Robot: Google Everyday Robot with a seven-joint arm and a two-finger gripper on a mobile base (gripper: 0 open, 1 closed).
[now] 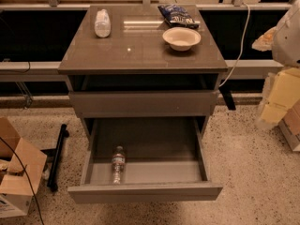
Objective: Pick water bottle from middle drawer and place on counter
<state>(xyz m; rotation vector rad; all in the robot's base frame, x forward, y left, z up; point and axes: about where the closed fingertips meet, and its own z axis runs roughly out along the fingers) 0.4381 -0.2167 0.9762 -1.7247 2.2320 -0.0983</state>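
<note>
Middle drawer (145,192) pulled fully out, as wide as the cabinet; low side walls, pale floor open from above. The drawer above it has its front nearly flush.

Water bottle (118,164) lies in the middle drawer, left of its centre, cap toward the back and base near the front panel. Apart from both side walls; bare floor to its right. Label band is dark and red; text not legible.

Desk (140,50), above and behind the middle drawer: glossy top, front half bare.
- back left: whitish bottle (102,23)
- right of centre: pale bowl (181,38)
- behind the bowl: dark blue snack bag (177,15), print not legible

Floor left of the middle drawer: cardboard box (16,172) and a black bar (57,156). To its right, open speckled floor up to another cardboard box.

Hand (263,40): at the right frame edge, above desk height, well up and right of the middle drawer, off the desk's right edge, on a white arm. Opening: fully open. Nothing seen held.
</note>
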